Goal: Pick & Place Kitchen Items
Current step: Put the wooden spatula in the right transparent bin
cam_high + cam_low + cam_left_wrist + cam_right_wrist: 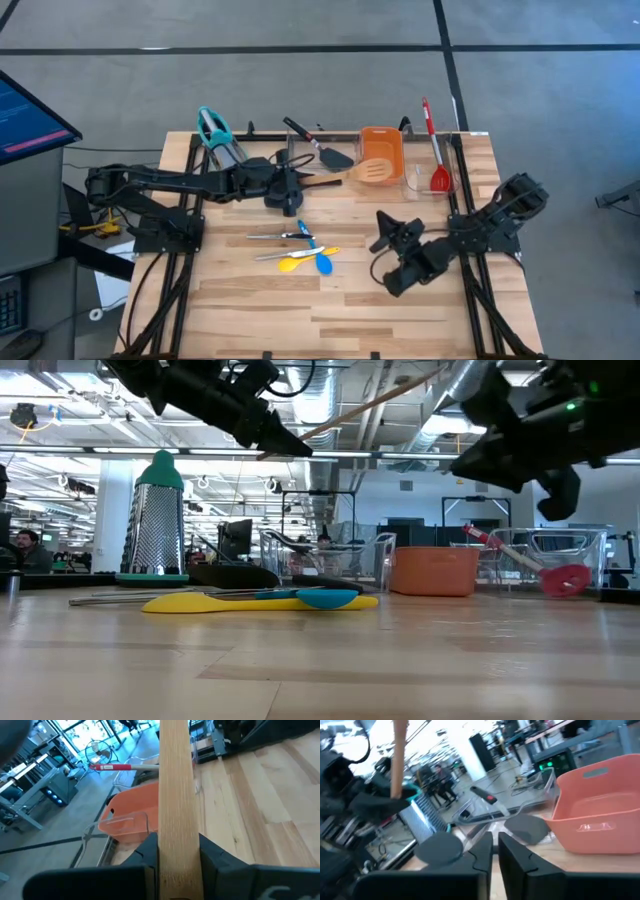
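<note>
The left hand point(292, 185) is clamped on the handle of the wooden slotted spoon point(368, 172), holding it raised off the counter point(400, 310) with the slotted head reaching out ahead of the hand, over the near edge of the orange tub point(382, 148). In the left wrist view the handle runs straight out between the two fingers point(215, 857), which press it from both sides, so the grip looks square rather than skewed. If the tub is the target, doing this well likely means carrying the head farther over it, lowering until it rests inside, and only then letting go, because a long handle pinched near its end can swing or tip. Beyond the tub, a clear tray point(428, 183) holds the red spoon point(436, 160). Beside the hand lie the black spatula point(318, 146) and, nearer the counter's middle, the small blue and yellow spoons point(310, 258). The right hand point(385, 240) moves well apart over the counter, its fingers almost together and holding nothing.
</note>
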Controlling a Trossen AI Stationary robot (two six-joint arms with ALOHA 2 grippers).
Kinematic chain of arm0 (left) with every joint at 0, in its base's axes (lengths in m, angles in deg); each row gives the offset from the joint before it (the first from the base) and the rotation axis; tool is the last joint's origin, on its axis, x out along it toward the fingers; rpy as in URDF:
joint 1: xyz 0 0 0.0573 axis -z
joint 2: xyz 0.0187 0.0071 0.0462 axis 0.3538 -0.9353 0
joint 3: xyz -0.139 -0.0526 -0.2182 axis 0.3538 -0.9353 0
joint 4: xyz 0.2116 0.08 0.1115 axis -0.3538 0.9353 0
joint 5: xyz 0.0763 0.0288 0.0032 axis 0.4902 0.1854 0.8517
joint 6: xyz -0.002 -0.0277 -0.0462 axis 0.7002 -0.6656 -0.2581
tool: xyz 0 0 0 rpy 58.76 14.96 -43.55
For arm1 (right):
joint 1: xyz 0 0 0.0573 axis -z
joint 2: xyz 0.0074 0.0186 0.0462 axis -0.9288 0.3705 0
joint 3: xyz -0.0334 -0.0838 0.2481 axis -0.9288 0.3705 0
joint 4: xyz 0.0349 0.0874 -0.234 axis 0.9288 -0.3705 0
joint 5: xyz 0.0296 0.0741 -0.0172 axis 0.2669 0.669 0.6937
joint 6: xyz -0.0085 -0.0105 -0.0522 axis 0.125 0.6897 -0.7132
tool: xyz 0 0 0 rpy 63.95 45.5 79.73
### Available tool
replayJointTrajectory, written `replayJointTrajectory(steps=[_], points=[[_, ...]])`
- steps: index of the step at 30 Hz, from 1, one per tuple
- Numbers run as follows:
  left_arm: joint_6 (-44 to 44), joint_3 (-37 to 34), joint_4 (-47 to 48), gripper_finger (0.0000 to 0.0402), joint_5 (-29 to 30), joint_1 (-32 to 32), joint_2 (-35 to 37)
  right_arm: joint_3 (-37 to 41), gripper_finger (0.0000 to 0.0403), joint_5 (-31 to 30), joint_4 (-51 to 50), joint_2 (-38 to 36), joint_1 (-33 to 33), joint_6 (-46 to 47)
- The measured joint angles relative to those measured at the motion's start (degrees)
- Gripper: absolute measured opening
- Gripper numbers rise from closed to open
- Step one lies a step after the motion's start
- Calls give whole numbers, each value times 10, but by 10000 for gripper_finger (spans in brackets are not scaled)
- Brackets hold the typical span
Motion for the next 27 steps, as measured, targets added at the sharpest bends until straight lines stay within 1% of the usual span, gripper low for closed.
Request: replayJointTrajectory(steps=[4, 8, 11, 14, 17, 19, 21, 24, 27], points=[[0, 0, -2, 47, 0, 0, 0, -8, 67, 0, 18, 0, 25, -4], [2, 0, -4, 47, 0, 0, 0, -26, 127, 0, 22, 0, 40, -13], [2, 0, -4, 47, 0, 0, -1, -46, 171, 0, 28, 0, 49, -57], [3, 0, -5, 47, 0, 0, -1, -75, 196, 0, 29, 0, 54, -120], [3, 0, -7, 47, 0, 0, -1, -109, 201, 0, 29, 0, 60, -195], [3, 0, -8, 47, 0, 0, -1, -129, 195, 4, 28, 0, 63, -246], [3, 0, -8, 47, 0, 0, -1, -145, 185, 21, 29, 0, 67, -288], [3, 0, -8, 47, 0, 0, -1, -152, 167, 57, 28, 0, 76, -304], [4, 0, -8, 47, 0, 0, -1, -152, 151, 73, 25, 0, 81, -304]])
